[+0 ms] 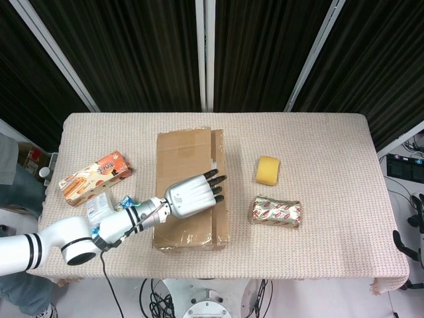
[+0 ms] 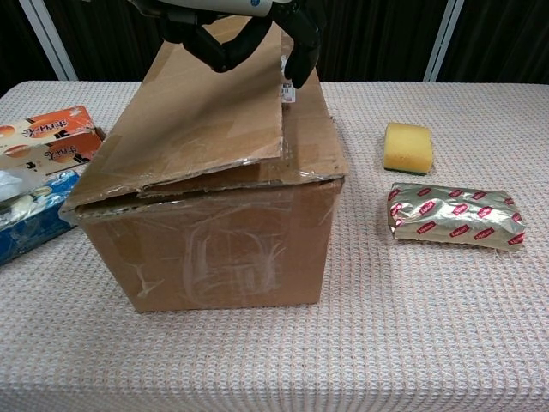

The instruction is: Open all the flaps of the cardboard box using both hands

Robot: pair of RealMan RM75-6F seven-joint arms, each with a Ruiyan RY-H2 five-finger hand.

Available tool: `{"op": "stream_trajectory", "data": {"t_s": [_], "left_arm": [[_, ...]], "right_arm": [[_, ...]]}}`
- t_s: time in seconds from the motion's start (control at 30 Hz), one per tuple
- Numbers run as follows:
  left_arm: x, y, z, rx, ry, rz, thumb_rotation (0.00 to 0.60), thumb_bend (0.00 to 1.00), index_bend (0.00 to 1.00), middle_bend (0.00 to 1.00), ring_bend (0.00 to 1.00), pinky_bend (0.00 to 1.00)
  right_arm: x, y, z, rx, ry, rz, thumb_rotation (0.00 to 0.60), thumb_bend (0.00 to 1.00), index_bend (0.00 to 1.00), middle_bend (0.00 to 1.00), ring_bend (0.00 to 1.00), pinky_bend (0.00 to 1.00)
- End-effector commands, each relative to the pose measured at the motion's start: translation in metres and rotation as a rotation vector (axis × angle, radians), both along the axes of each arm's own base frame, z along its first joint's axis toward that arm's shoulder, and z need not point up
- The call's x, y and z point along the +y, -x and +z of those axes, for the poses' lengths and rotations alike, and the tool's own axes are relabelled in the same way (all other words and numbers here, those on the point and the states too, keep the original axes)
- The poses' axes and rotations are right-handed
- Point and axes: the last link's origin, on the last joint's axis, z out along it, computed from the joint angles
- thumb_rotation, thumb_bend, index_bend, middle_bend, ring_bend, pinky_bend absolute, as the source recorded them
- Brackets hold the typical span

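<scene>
Left hand [image 1: 191,195], fingers spread and apparently empty, is poised over the cardboard box [image 2: 219,206]; its top flap [image 2: 202,112] is partly raised, the rest unopened.

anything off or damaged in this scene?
The cardboard box is worn: scuffed, tape-streaked front, ragged flap edges. Its left top flap sits tilted up, overlapping the right one. Left hand hovers above it. Nothing spilled.
</scene>
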Motion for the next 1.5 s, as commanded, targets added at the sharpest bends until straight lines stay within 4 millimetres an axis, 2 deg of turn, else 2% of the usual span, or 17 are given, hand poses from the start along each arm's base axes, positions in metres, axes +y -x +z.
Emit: {"op": "stream_trajectory", "data": {"t_s": [0.03,0.3,0.53,0.63,1.03,1.23,1.5], "left_arm": [[0.0,0.001,0.004,0.008,-0.01,0.009,0.6,0.99,0.37,0.37,0.1,0.18],[-0.001,0.008,0.015,0.019,-0.016,0.074,0.6,0.99,0.39,0.4,0.1,0.18],[-0.004,0.01,0.047,-0.049,-0.077,0.106,0.6,0.99,0.39,0.4,0.1,0.18],[-0.007,0.018,0.059,-0.064,-0.092,0.141,0.6,0.99,0.39,0.4,0.1,0.18],[-0.024,0.069,0.107,-0.197,-0.157,0.337,0.6,0.99,0.38,0.39,0.1,0.18],[-0.035,0.097,0.133,-0.391,-0.125,0.452,0.6,1.0,0.38,0.34,0.1,0.18],[-0.048,0.162,0.153,-0.6,-0.135,0.6,0.6,1.0,0.34,0.23,0.1,0.18]], "right_arm": [[0.0,0.0,0.0,-0.009,-0.008,0.003,0.6,0.28,0.0,0.0,0.0,0.0],[-0.002,-0.002,0.001,-0.01,-0.009,0.013,0.6,0.29,0.0,0.0,0.0,0.0],[-0.003,-0.002,0.0,-0.007,-0.013,0.011,0.6,0.29,0.0,0.0,0.0,0.0],[-0.005,-0.004,-0.001,-0.008,-0.017,0.018,0.6,0.29,0.0,0.0,0.0,0.0],[-0.009,-0.012,-0.003,0.003,-0.025,0.044,0.6,0.3,0.0,0.0,0.0,0.0],[-0.01,-0.016,-0.005,0.007,-0.03,0.046,0.6,0.3,0.0,0.0,0.0,0.0],[-0.013,-0.023,-0.009,0.02,-0.045,0.057,0.6,0.3,0.0,0.0,0.0,0.0]]}}
